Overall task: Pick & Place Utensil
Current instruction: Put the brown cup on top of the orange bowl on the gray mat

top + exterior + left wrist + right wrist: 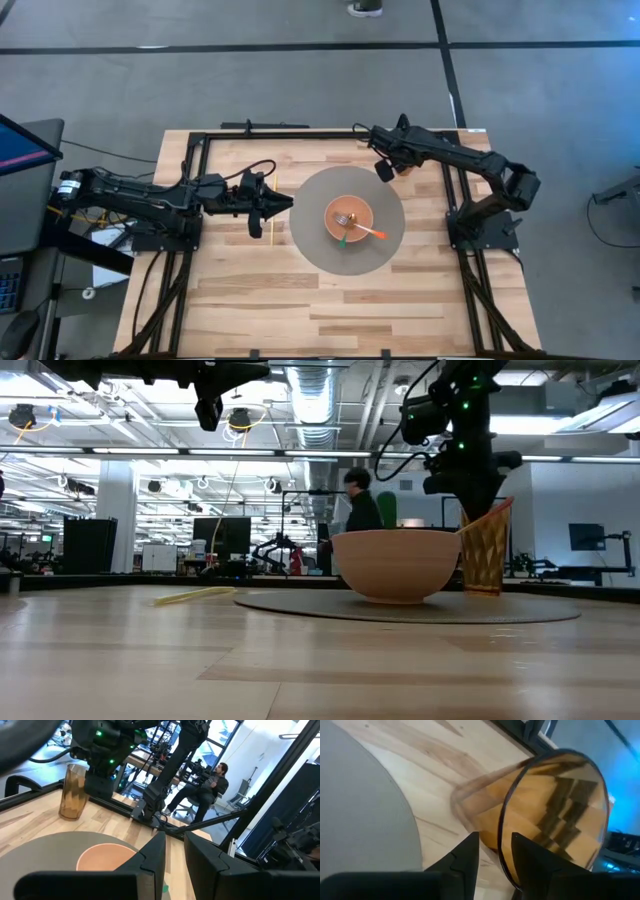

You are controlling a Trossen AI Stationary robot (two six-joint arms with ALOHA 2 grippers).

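The right pincer, slightly spread, hovers over the amber faceted glass behind the terracotta bowl; closing off-centre could topple it.

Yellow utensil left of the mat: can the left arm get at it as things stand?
Probably yes. The yellow utensil lies on bare table just beside the left gripper, which hangs above it, nothing over it. The bowl and the right gripper, at the amber cup, are well clear.

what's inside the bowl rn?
Bowl holds a fork and an orange-handled utensil, plus a green piece sticking over the rim; its head isn't discernible.
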